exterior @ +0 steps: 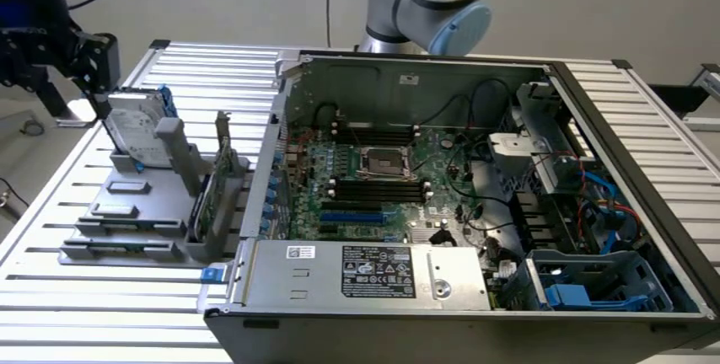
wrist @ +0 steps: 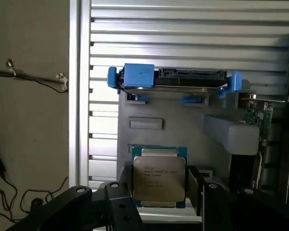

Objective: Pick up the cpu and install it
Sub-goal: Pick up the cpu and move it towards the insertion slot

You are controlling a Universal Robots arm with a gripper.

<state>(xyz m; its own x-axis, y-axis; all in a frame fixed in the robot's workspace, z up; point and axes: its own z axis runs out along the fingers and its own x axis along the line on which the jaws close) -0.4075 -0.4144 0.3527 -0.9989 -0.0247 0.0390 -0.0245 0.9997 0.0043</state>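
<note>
While the gripper [wrist: 162, 185] holds the cpu [wrist: 159, 175], the pick-up looks done.
The socket [exterior: 383, 160] is well apart; the cpu must stay flat.

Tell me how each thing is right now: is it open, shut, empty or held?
cpu: gripped on two sides by the pincer.
pincer: shut on the cpu.
socket: empty, no chip in it.
computer case: open, side panel off.
hard drive: standing on edge in the grey holder.
</note>
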